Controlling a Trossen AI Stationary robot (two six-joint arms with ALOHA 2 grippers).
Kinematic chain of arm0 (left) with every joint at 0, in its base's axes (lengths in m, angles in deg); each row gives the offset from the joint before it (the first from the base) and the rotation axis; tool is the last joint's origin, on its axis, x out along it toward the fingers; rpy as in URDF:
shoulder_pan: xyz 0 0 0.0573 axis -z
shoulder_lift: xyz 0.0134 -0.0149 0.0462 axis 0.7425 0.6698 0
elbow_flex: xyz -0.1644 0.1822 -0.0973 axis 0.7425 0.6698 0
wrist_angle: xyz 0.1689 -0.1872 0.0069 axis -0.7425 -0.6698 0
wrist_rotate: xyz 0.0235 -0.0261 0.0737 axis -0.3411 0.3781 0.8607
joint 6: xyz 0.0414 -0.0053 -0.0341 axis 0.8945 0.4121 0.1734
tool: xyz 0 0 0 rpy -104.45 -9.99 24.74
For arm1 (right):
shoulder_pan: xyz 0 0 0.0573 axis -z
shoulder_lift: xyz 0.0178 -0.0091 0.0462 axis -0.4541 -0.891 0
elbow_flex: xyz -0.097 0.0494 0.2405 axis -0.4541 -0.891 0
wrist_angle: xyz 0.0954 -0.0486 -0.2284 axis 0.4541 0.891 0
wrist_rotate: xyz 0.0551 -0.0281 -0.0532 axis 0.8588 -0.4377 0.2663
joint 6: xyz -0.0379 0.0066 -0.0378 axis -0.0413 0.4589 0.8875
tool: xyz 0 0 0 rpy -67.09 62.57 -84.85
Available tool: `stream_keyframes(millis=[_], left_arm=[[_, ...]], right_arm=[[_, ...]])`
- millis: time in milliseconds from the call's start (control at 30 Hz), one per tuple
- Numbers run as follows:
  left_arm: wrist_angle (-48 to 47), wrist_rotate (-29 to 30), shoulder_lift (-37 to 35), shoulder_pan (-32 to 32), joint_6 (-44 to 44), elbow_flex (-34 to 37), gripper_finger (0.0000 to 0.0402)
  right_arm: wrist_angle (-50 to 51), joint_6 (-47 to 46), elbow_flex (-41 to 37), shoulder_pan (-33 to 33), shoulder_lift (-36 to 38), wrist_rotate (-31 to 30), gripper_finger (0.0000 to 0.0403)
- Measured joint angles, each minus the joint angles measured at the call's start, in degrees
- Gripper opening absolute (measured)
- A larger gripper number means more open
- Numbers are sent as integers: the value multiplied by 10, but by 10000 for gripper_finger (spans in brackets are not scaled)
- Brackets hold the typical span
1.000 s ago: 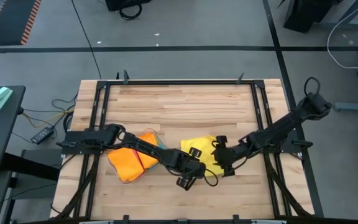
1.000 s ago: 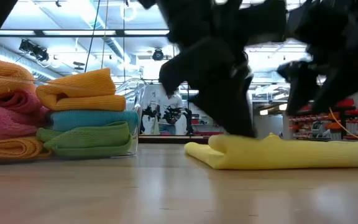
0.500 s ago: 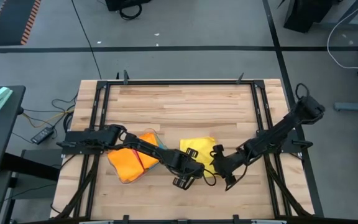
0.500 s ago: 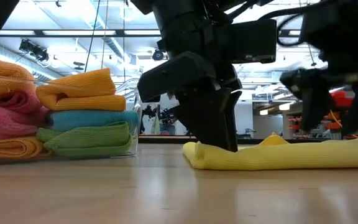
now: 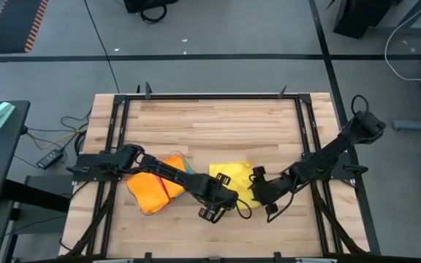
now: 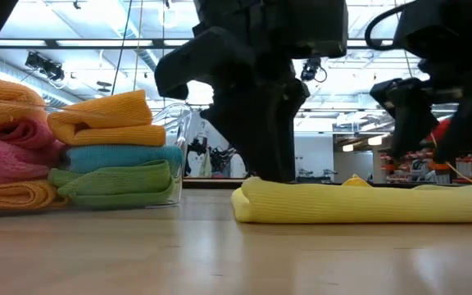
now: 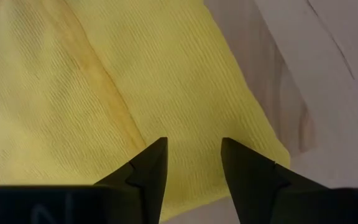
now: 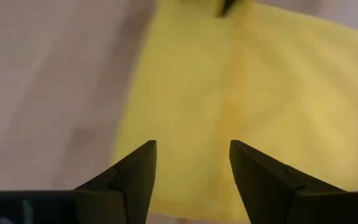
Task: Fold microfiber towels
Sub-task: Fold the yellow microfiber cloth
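A yellow microfiber towel (image 5: 234, 183) lies folded flat on the wooden table, a long low pad in the low view (image 6: 367, 203). My left gripper (image 5: 212, 210) is open over the towel's near left part. The left wrist view shows its fingers (image 7: 192, 146) spread above the yellow cloth (image 7: 104, 93). My right gripper (image 5: 267, 203) is open at the towel's near right side. Its fingers (image 8: 192, 149) are spread above the cloth (image 8: 247, 81).
A stack of folded towels, orange on top (image 5: 154, 192), sits in a clear plastic tray (image 6: 175, 123) left of the yellow towel. In the low view the stack shows orange, pink, blue and green layers (image 6: 117, 156). Bare wood (image 5: 210, 124) lies toward the far edge.
My left gripper has moved a little toward the table's left edge. My right gripper has moved toward the near edge. The yellow towel's left end has slid slightly left, and the towel now lies as an even, flat pad.
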Motion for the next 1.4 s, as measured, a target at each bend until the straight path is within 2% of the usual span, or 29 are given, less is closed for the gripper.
stream_keyframes(millis=[133, 400, 533, 667, 767, 933, 1200, 1400], left_arm=[[-13, 12, -2, -7, 11, 0, 156], [-36, 19, -3, -23, -12, 0, 154], [-61, 32, -3, -22, -16, 0, 146], [-71, 39, -9, -22, -16, -1, 139], [-73, 40, -13, -22, -16, -1, 134], [-70, 45, -17, -22, -16, -1, 134], [-71, 50, -17, -22, -16, -1, 131], [-72, 50, -17, -22, -16, -1, 124]], right_arm=[[54, -40, 0, 19, 30, -58, 211], [90, -92, -18, 116, 52, -103, 211], [75, -96, -38, 160, 40, -91, 212], [22, -91, -56, 194, 36, -51, 212], [-20, -81, -68, 207, 36, -18, 212], [-35, -76, -80, 218, 31, -13, 205], [-71, -63, -101, 234, 29, -21, 145], [-74, -55, -108, 244, 29, -21, 54]])
